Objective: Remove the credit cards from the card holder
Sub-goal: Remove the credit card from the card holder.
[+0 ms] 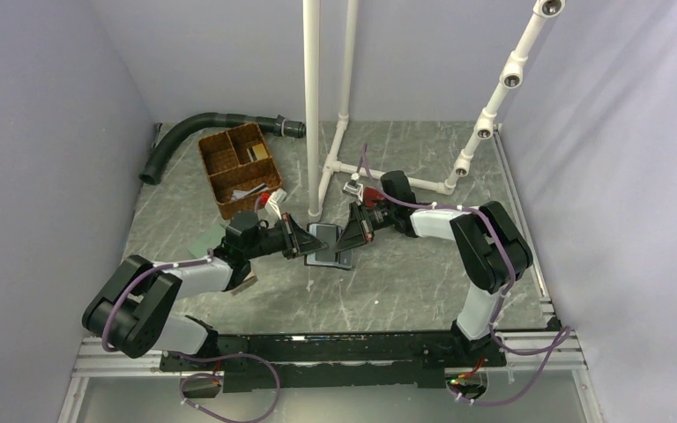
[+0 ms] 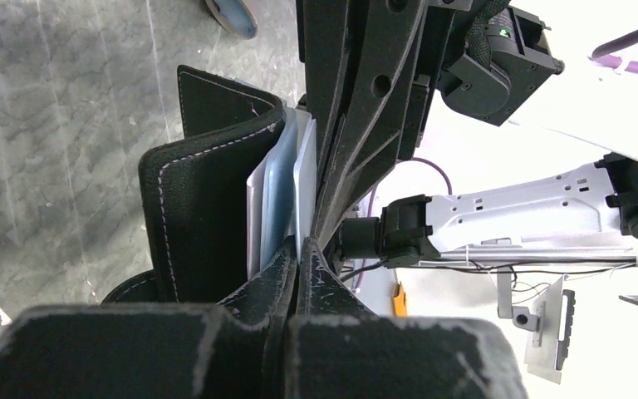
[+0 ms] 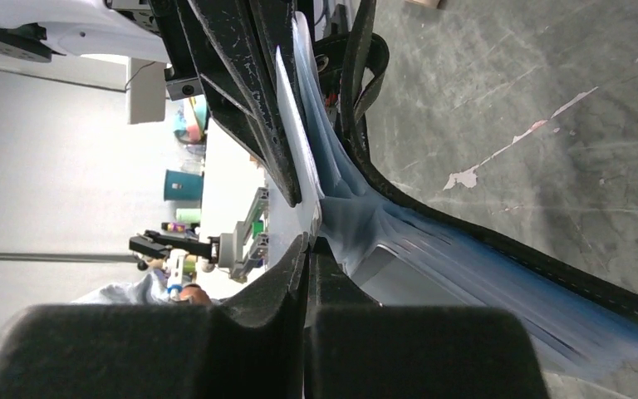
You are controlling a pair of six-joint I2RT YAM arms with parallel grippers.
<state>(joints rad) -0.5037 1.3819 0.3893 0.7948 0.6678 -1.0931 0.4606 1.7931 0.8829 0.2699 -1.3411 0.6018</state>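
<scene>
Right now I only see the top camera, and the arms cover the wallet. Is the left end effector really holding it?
Observer: Yes. The left wrist view shows the left end effector shut on a thin pale layer inside the card holder.
Operator: And the other one?
Observer: Its wrist view shows the right end effector pinched shut on the light blue panel.
Operator: Any card poking out?
Observer: That view shows pocket slits in the panel. I cannot make out a card.
</scene>
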